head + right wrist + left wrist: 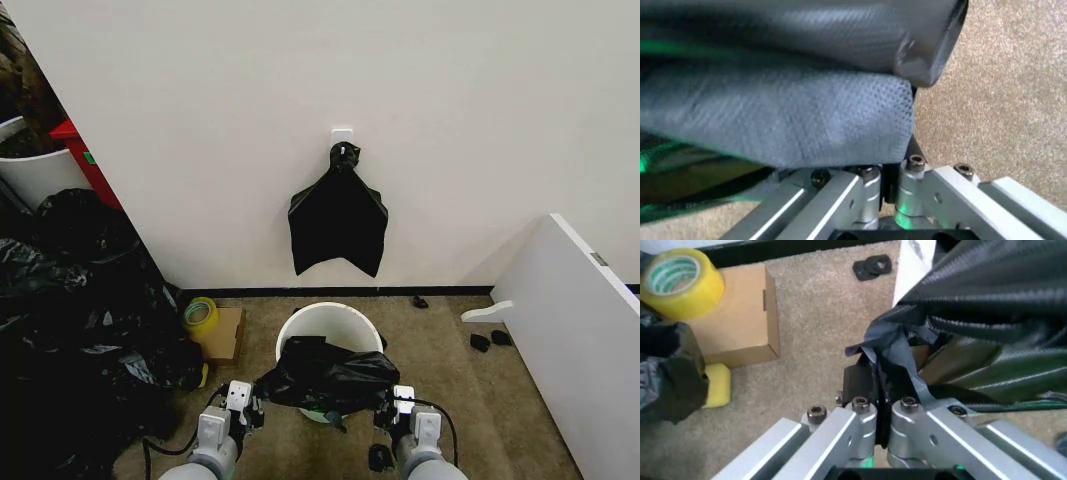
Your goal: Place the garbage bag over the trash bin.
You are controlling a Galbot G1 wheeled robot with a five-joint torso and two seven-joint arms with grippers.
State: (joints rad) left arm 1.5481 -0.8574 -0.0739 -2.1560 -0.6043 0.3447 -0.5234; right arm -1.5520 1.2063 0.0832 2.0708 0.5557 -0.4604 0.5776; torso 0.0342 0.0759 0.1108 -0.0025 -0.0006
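On the carpet floor (500,400):
Surroundings: tape roll (200,316) on cardboard box (226,335) at 9 o'clock of the trash bin (329,322); heap of black sacks (70,320) beyond.
Garbage bag (325,378): draped across the bin's near rim, 6 o'clock side.
Left wrist view: left end effector (875,390) pressed together, pinching bag edge.
Right end effector (897,160): clamped on bag.

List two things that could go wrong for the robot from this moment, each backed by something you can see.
1. The garbage bag hangs bunched between the left gripper and right gripper, its mouth not spread, so it may miss the trash bin rim.
2. Each gripper pinches just a thin film edge; pulling wider might tear it or let it slip.
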